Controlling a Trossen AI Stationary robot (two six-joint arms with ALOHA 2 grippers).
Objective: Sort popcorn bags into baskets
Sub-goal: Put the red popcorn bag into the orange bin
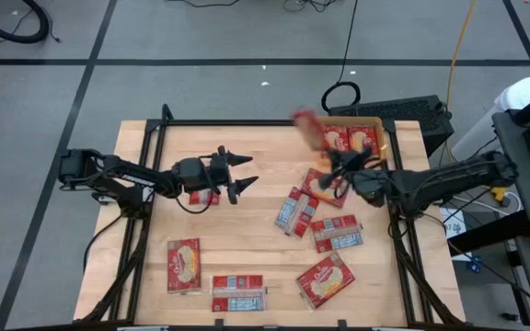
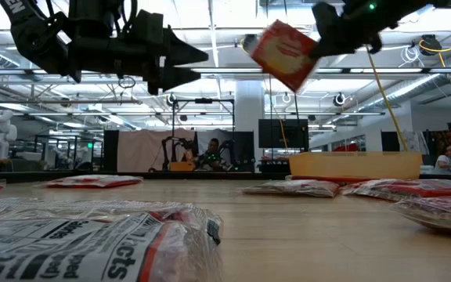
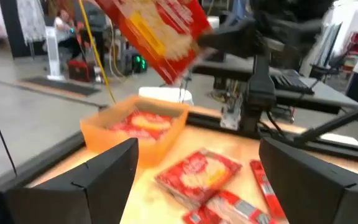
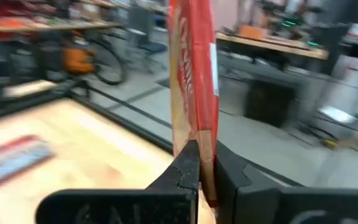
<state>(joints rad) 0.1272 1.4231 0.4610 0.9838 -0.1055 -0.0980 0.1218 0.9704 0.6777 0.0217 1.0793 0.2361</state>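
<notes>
**Right arm lifts one packet toward the tray; left arm stands off, empty**

We work from the table [image 1: 247,248] down. On its far right corner sits the orange basket [image 1: 382,126], already holding at least two popcorn bags. We judge it was put there to sit within the right arm's reach. Loose bags lie in a cluster just in front of the basket [image 1: 294,211], and three more lie well apart along the near edge [image 1: 183,265].

The right gripper [image 4: 205,163] has its fingers pinched together on the bottom edge of one lifted bag [image 2: 284,53], which stands edge-on above them. Holding by the edge leaves the flat body free to drop into the tray.

The left gripper [image 1: 237,175] hovers over mid-table, fingers spread wide, holding nothing.

The high view blurs the lifted bag near the basket's corner. The low view shows it clear of the table, tilted, above the basket's wall. The high and left wrist views look into the basket, and only the right wrist view shows the pinch.
</notes>
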